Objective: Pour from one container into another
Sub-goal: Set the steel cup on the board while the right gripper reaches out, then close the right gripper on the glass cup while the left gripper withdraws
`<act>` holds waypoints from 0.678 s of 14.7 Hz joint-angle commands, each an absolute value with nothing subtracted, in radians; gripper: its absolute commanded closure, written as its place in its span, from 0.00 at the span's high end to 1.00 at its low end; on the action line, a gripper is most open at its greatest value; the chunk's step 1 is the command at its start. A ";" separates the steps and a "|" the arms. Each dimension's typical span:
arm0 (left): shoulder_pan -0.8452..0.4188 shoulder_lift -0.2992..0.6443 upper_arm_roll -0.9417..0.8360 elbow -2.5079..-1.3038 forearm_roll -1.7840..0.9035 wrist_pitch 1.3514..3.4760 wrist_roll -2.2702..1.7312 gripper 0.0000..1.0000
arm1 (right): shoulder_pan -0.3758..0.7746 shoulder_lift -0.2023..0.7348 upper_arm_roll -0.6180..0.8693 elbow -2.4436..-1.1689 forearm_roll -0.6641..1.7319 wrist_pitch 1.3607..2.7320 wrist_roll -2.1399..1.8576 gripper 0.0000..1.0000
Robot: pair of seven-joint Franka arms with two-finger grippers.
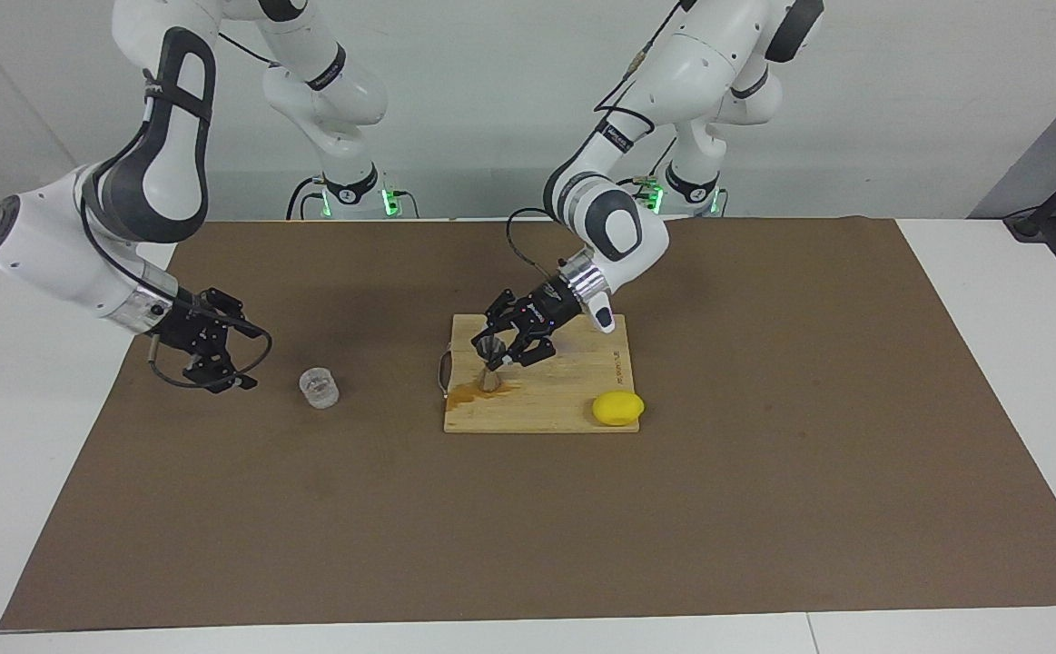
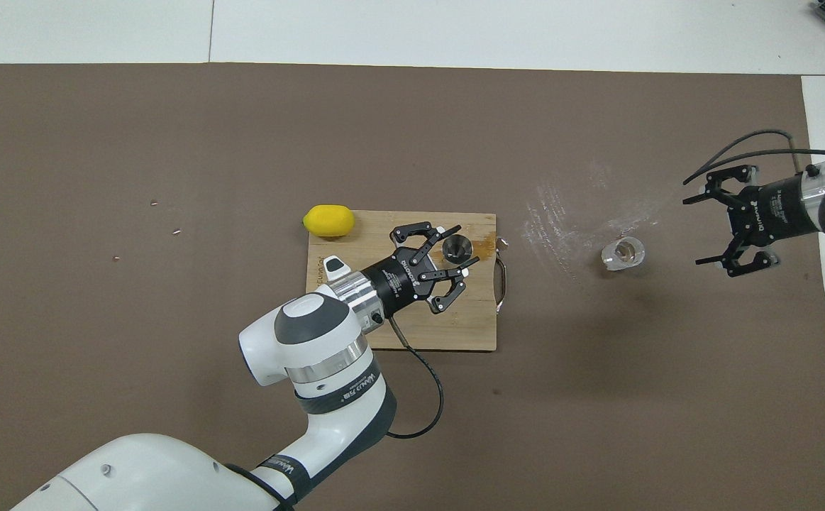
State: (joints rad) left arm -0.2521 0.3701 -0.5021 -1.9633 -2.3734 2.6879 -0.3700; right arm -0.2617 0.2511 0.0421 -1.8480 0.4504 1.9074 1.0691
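Clearly the small clear cup [image 1: 319, 387], standing on the bench toward the right arm's end, looks light, rigid and slippery, best clasped across its sides by the wide-open right tool [image 1: 214, 363] just beside it.

Bright, even light falls from above. Soft shadows spread on the brown mat [image 1: 528, 509] under both arms. Both views are sharp, with pale glare toward 12 o'clock.
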 commanded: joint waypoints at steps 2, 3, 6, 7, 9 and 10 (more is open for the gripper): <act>-0.290 0.367 -0.474 -1.974 -2.379 2.672 -0.360 1.00 | -0.284 0.287 0.052 -1.905 0.505 1.968 1.030 1.00; -0.293 0.367 -0.469 -1.974 -2.379 2.674 -0.360 1.00 | -0.291 0.311 0.052 -1.905 0.526 1.974 0.997 1.00; -0.295 0.367 -0.469 -1.973 -2.381 2.671 -0.359 1.00 | -0.318 0.391 0.052 -1.907 0.574 1.993 0.863 1.00; -0.295 0.365 -0.469 -1.973 -2.381 2.671 -0.359 1.00 | -0.318 0.403 0.052 -1.914 0.577 2.000 0.830 1.00; -0.299 0.365 -0.469 -1.973 -2.379 2.671 -0.357 1.00 | -0.299 0.410 0.054 -1.922 0.589 2.029 0.827 1.00; -0.314 0.356 -0.469 -1.973 -2.378 2.671 -0.354 1.00 | -0.290 0.410 0.055 -1.925 0.598 2.028 0.827 1.00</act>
State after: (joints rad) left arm -0.2758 0.3701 -0.4939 -1.9639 -2.3730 2.6871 -0.3669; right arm -0.3018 0.4208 0.0451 -1.9089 0.5640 2.0079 0.8499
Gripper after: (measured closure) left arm 0.000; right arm 0.000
